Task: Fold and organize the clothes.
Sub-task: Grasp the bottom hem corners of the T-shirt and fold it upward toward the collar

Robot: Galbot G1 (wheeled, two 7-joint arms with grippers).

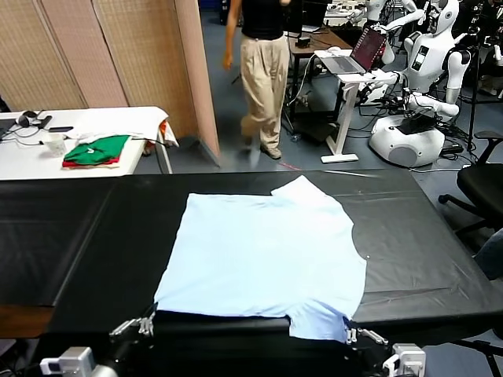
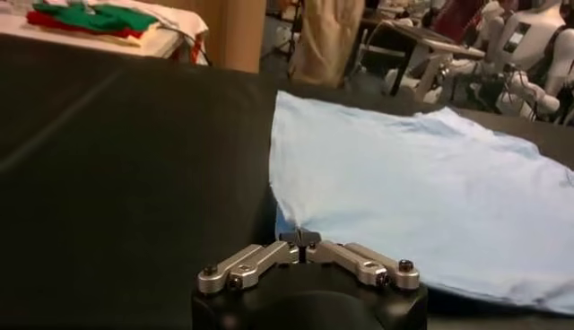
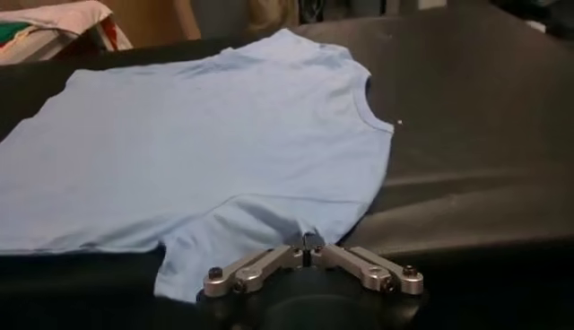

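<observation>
Left hand (image 1: pixel 147 323) low at near-left, fingers pinched together, tips meeting. Linkage bars splay outward from tips in shallow V in left wrist view (image 2: pixel 303 240). Right hand (image 1: pixel 348 335) low at near-right, same pose: fingers closed tip to tip, linkage splayed (image 3: pixel 309 242). Both wrists sit near level, pointing forward, away from body. Hands well apart, roughly symmetric. Grey wrist housings visible at bottom of head view.
</observation>
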